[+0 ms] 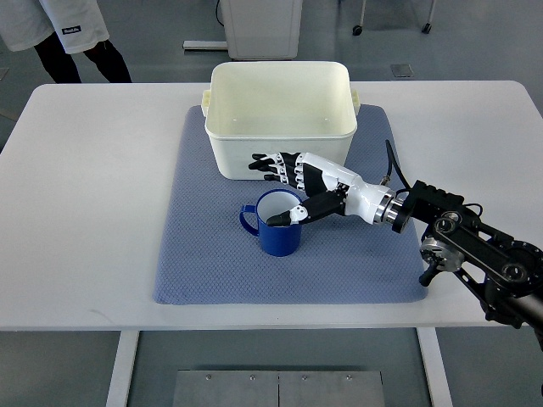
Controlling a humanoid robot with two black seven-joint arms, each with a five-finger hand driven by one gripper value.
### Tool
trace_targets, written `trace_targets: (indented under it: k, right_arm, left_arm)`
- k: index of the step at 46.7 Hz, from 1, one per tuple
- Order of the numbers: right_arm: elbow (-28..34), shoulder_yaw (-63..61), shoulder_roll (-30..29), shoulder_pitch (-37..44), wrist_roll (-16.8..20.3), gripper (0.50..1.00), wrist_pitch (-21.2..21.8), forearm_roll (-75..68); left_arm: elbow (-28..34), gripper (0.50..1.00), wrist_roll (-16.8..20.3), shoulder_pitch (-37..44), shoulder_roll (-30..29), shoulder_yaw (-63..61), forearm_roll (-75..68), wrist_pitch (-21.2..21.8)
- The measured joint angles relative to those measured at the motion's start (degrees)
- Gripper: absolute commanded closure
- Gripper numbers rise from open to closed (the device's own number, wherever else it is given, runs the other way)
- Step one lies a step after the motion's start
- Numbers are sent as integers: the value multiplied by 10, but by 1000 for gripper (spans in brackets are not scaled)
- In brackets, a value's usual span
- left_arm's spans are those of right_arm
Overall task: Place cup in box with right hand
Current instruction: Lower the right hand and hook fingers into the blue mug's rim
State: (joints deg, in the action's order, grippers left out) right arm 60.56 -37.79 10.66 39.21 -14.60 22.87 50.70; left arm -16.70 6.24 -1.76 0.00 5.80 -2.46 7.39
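A blue cup (276, 233) with a white inside stands upright on the blue mat (204, 254), its handle pointing left. My right hand (282, 188) reaches in from the right, just over the cup's far-right rim. Its fingers (276, 167) are spread beyond the cup, close to the box's front wall, and the thumb (293, 214) lies across the cup's right rim. The hand is not closed on the cup. The white box (229, 153) stands open and empty just behind the cup, on the mat's far part. The left arm is out of view.
The mat lies on a white table (85, 186). A person's legs (81, 59) show beyond the table's far left corner. A white cabinet base (259, 25) stands behind the box.
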Motion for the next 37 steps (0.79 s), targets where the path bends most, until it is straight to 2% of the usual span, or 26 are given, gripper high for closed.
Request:
trace_targets:
  k: [25, 37]
  right_arm:
    - [-14, 8, -6, -9, -18, 505, -1, -1]
    - [-27, 27, -14, -11, -31, 505, -22, -1]
  left_arm:
    - [0, 500, 0, 0, 0, 0, 0, 0]
    - [0, 500, 0, 0, 0, 0, 0, 0]
